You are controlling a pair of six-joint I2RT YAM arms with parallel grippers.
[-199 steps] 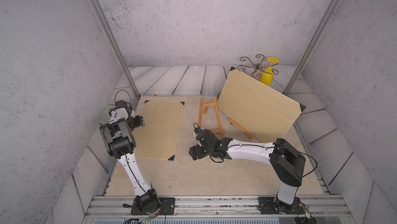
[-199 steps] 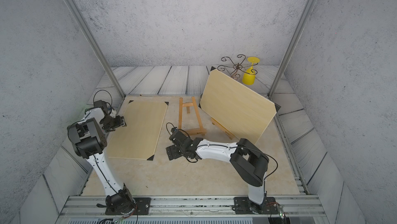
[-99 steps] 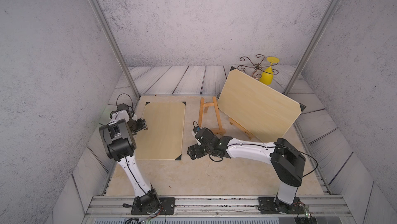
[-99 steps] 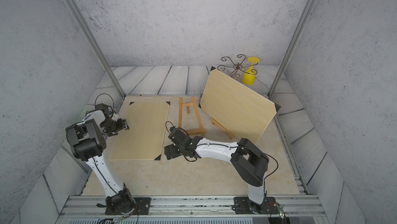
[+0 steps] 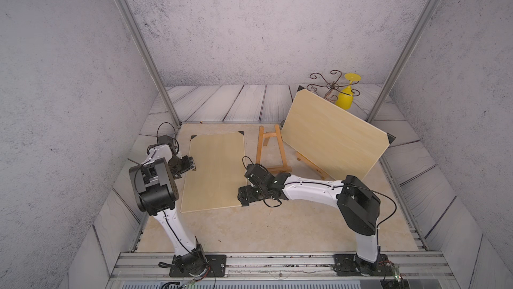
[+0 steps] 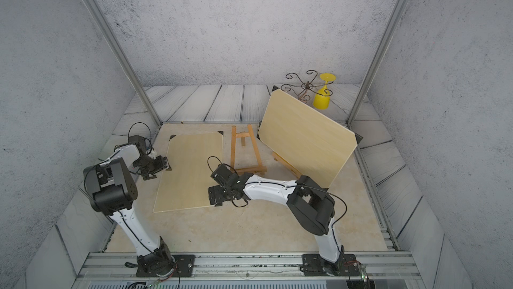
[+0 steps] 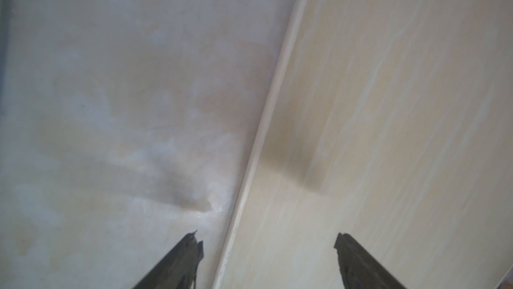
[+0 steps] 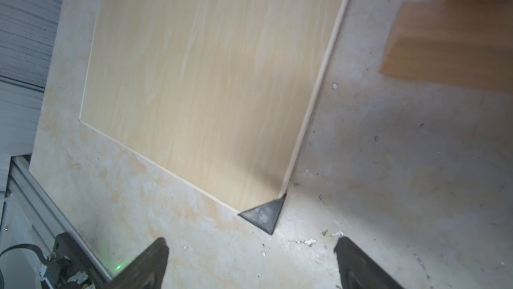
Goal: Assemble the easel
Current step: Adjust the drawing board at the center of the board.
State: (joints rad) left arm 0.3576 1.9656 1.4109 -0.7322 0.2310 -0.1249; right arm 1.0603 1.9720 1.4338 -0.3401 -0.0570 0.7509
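Beige mottled tabletop (image 5: 277, 226), grey speckled walls (image 5: 249, 24): wooden panel (image 5: 213, 171) nudged toward easel frame (image 5: 270, 148).
Lies flat, more askew than a second ago and nearer the upright frame, yet apart from it and not mounted. Left gripper (image 5: 191, 164) agape astride the panel's left edge; right gripper (image 5: 242, 196) agape just short of the near black-capped corner; neither clasping anything. Suggests aligning ahead of a lift. Second panel (image 5: 333, 137) leaning at right rear.
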